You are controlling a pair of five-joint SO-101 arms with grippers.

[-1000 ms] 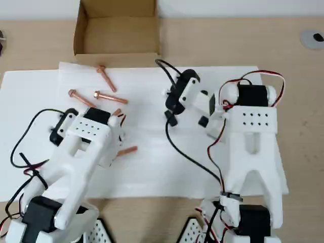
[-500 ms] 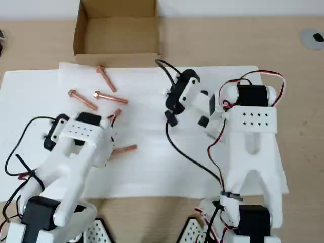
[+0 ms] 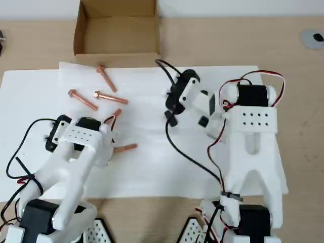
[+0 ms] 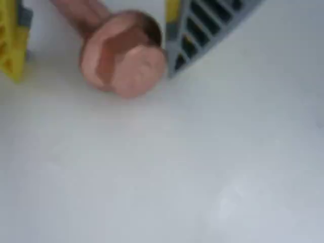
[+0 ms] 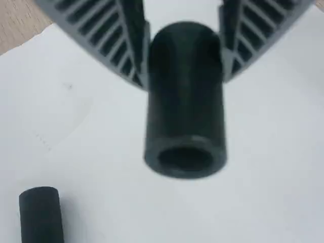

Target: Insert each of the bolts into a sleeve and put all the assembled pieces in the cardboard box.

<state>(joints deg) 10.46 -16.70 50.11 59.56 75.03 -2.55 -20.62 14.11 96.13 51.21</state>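
- Wooden table [image 3: 228,40] w/ a white paper sheet [image 3: 152,167] across it, seen from the high view. The cardboard box [image 3: 119,35] sits open-topped at the far edge, touching the sheet's border.
- High view, layout: three loose bolts [image 3: 111,96] lie on the sheet near the box. A fourth bolt [image 3: 126,148] lies just beside the left arm [image 3: 76,152]. The tip of a fifth bolt [image 3: 117,113] pokes out by that arm's wrist.
- High view, arms: the right arm [image 3: 250,136] reaches up the sheet's right half, wrist bent twd the bolts, well apart from the left arm.
- Left wrist view, close detail: left gripper [image 4: 91,76] has its jaws spread, w/ a copper bolt head [image 4: 124,53] btwn them on the sheet. The grey finger [image 4: 202,25] touches the head and the yellow finger [image 4: 10,40] is clear of it, so no grip.
- Right wrist view, close detail: right gripper [image 5: 185,50] is clamped on a black sleeve [image 5: 185,111], open end twd the cam. A second sleeve [image 5: 40,215] is on the sheet nearby, apart from the held one. Can't tell if it lies or stands.
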